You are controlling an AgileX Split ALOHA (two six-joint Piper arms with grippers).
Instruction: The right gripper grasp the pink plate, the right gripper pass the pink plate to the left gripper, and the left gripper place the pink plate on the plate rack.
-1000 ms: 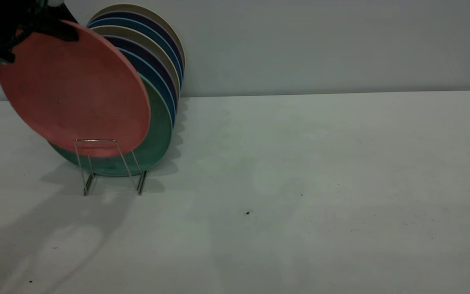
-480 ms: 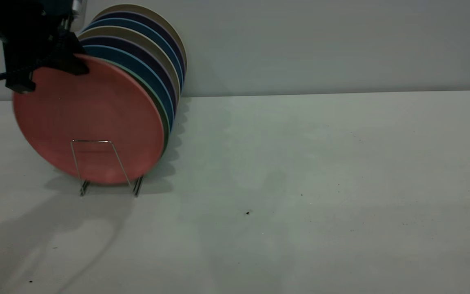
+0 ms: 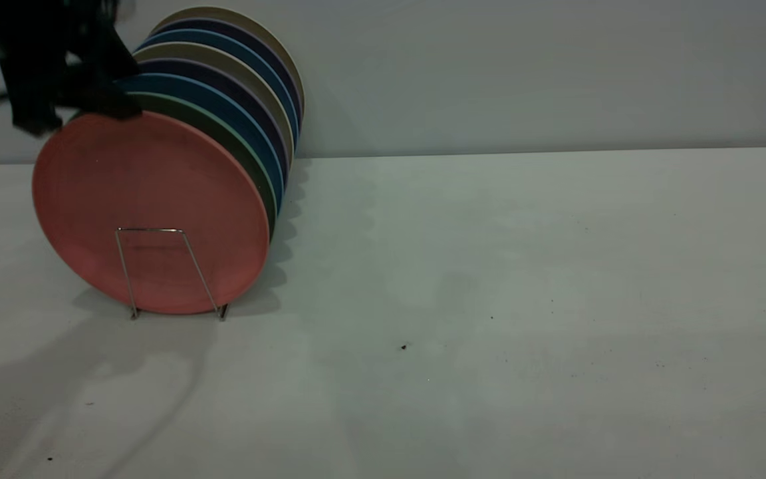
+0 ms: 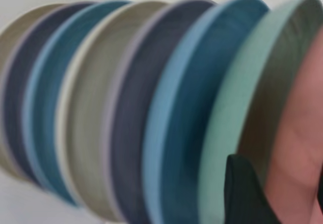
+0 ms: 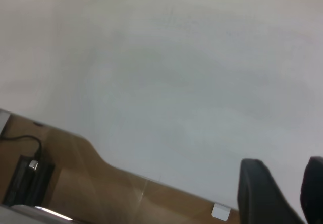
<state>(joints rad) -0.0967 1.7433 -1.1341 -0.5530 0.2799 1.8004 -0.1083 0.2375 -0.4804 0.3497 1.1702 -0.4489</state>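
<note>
The pink plate (image 3: 150, 206) stands on edge in the front slot of the plate rack (image 3: 153, 230), behind its front wire loop, just in front of the teal-green plate (image 3: 240, 148). My left gripper (image 3: 84, 110), blurred, is at the plate's upper rim. In the left wrist view its dark fingers (image 4: 245, 193) stand apart on either side of the pink plate (image 4: 303, 148). My right gripper (image 5: 298, 188) is out of the exterior view; it hangs over bare table near the table's edge, its fingers a little apart and empty.
Several more plates, blue, navy and beige (image 3: 250, 73), fill the rack behind the green one; they also show in the left wrist view (image 4: 126, 108). The white table (image 3: 489, 266) stretches right of the rack. Wooden floor (image 5: 75, 183) lies beyond the table edge.
The left gripper lowered the pink plate from a tilted hold above the rack into the front slot. The plate now rests lower and covers the green plate. The gripper's fingers have come apart.
</note>
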